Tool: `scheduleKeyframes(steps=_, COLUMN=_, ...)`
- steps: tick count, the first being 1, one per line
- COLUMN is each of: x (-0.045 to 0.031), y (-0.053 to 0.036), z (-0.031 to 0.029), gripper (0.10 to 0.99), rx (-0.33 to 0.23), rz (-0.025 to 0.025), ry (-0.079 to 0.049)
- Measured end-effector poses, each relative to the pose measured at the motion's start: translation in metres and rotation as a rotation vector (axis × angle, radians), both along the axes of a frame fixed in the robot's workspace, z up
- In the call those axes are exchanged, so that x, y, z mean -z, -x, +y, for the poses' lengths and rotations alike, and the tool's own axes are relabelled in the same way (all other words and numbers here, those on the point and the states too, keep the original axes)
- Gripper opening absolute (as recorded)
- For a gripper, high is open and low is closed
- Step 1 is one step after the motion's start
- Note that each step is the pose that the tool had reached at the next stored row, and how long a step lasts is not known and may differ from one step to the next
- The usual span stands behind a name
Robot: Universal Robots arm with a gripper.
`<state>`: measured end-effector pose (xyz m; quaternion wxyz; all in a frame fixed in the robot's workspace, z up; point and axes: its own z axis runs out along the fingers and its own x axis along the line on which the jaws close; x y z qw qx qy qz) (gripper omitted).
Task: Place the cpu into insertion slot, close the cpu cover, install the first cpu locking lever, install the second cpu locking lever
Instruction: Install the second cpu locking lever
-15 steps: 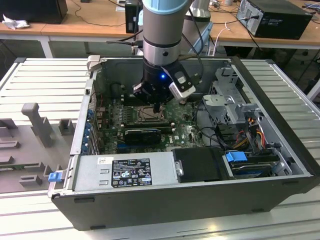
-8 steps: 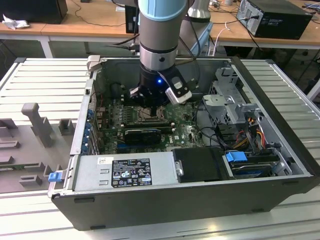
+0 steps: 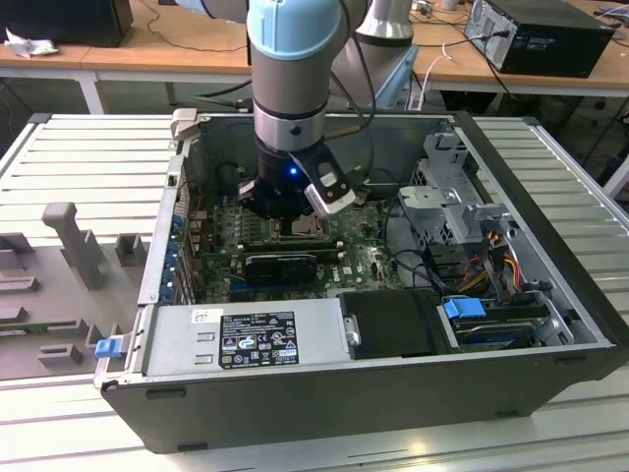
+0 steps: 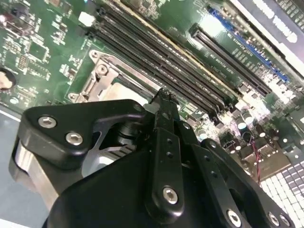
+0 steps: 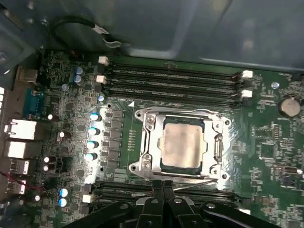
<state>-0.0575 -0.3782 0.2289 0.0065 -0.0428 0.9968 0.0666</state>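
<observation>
first wrist view: jaws together, seemingly touching cpu cover edge.

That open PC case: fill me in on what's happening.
A robot arm is reaching down into the case, its claw closed right at the edge of the slot on the motherboard. The cpu already sits in the slot, and the cover lies down around it, framing the silver top.
</observation>
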Motion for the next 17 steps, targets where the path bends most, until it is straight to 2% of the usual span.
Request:
scheduleKeyframes(steps=2, x=0.0005, y=0.0041, z=-0.0004, gripper=0.106, rx=0.0, rz=-0.0001, ry=-0.019)
scheduleKeyframes(steps=7, x=0.0023, y=0.0063, z=-0.0064, gripper=0.106, rx=0.0, rz=-0.0001, ry=-0.038)
scheduleKeyframes(steps=8, x=0.0028, y=0.0063, z=-0.0087, gripper=0.106, rx=0.001, rz=-0.0002, ry=-0.049)
scheduleKeyframes(steps=9, x=0.0032, y=0.0067, z=-0.0114, gripper=0.106, rx=0.001, rz=-0.0001, ry=-0.055)
scheduleKeyframes(steps=10, x=0.0047, y=0.0082, z=-0.0166, gripper=0.106, rx=0.001, rz=-0.0002, ry=-0.066)
scheduleKeyframes(steps=11, x=0.0054, y=0.0101, z=-0.0173, gripper=0.106, rx=0.001, rz=-0.0001, ry=-0.073)
scheduleKeyframes(steps=14, x=0.0074, y=0.0154, z=-0.0172, gripper=0.106, rx=0.001, rz=-0.0003, ry=-0.083)
scheduleKeyframes(steps=17, x=0.0161, y=0.0175, z=-0.0173, gripper=0.106, rx=0.0, rz=-0.0001, ry=-0.084)
